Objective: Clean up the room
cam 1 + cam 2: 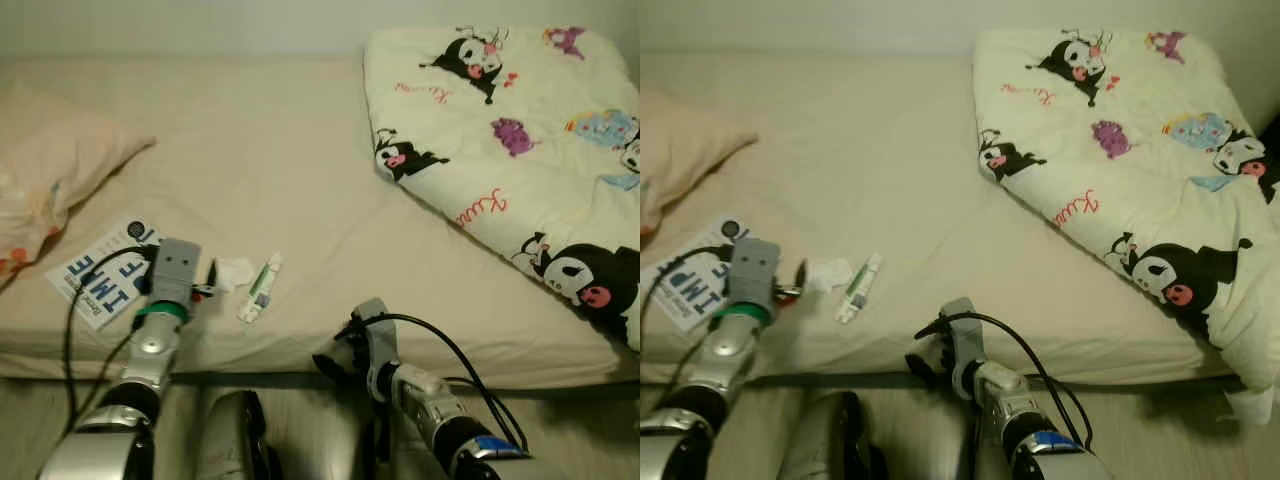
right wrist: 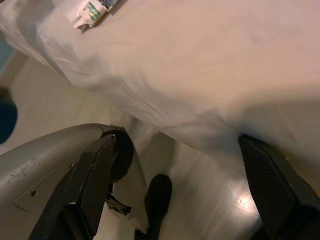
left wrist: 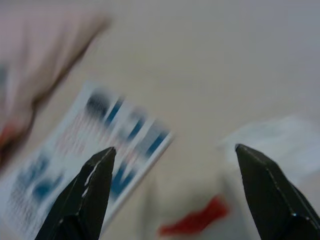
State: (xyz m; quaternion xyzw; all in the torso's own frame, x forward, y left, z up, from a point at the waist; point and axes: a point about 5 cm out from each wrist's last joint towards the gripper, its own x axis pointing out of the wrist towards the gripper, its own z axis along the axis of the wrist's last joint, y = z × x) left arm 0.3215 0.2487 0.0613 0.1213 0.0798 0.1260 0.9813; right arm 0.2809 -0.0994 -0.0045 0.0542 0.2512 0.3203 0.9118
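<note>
Much of what I see through the left wrist view is soft blur: a small red object (image 3: pixel 197 220) between the finger tips that I cannot identify, and a pale smear where the crumpled white tissue (image 1: pixel 234 272) lies. From my head cameras, the left gripper (image 1: pixel 200 285) is stretched over the front edge of the beige-sheeted bed (image 1: pixel 280 170), its two black fingers (image 3: pixel 85 195) spread wide and holding nothing. It hovers between the white leaflet with bold blue lettering (image 1: pixel 100 275) and the tissue; the arm covers part of the leaflet, so its text is cut off. Just beside the tissue lies a white tube with green print (image 1: pixel 260 288), flat on the sheet. The right gripper (image 1: pixel 335 350) sits low by the mattress edge, about level with the bed top; its wrist view shows both fingers (image 2: pixel 85 185) well apart and empty, the sheet's hanging side ahead of them. A peach pillow (image 1: pixel 50 165) runs off frame on my left; a folded cream quilt with black-and-white cartoon figures (image 1: pixel 510 130) runs off on my right.
</note>
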